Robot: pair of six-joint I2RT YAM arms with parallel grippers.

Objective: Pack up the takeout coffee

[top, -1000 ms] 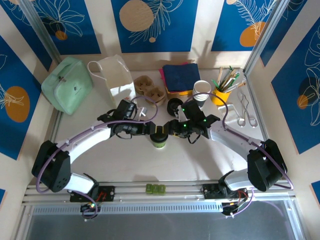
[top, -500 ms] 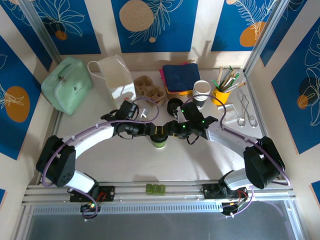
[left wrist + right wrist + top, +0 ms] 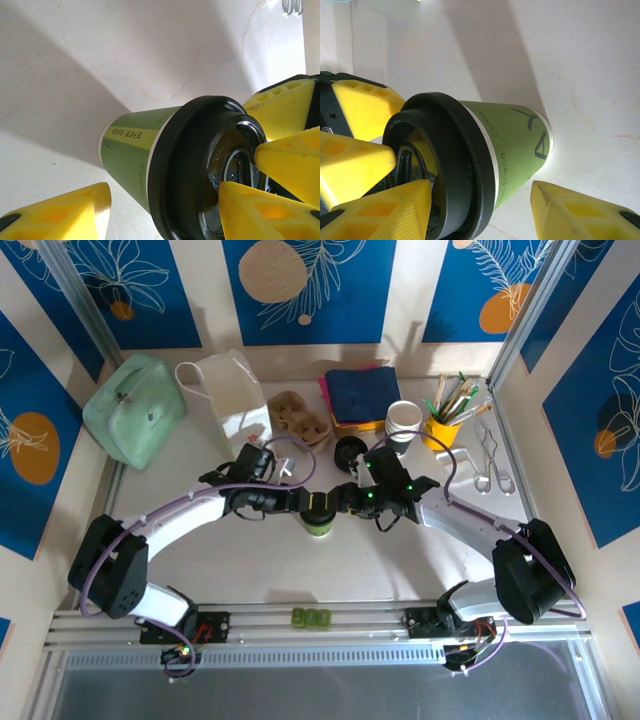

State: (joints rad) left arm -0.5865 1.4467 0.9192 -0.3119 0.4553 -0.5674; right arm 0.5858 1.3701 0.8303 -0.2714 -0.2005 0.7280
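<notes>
Top external view: a pale desk [image 3: 400, 560] is carrying everything. Two white arms are bending inward from the near edge, the left arm [image 3: 180, 515] and the right arm [image 3: 470, 520] meeting at the middle.

Between them the takeout coffee [image 3: 319, 520], a green paper cup, is standing upright on the desk, its long axis pointing straight up. A brown cardboard carrier [image 3: 300, 417] is sitting well behind it, toward the back wall.

The left gripper [image 3: 300, 500] is reaching in from the cup's left and the right gripper [image 3: 345, 498] from its right. Both are equally near, level with the cup's top.

In the left wrist view, the left gripper [image 3: 162, 190] is standing spread, one finger over the lid, with bare desk showing beside the other. In the right wrist view, the right gripper [image 3: 480, 187] is likewise spread, a gap showing beside the cup [image 3: 515, 145].

Smallest, the black lid [image 3: 185, 165] is sitting on the rim. It seems neither gripper is pinching yet, and any lift would be going straight up.
</notes>
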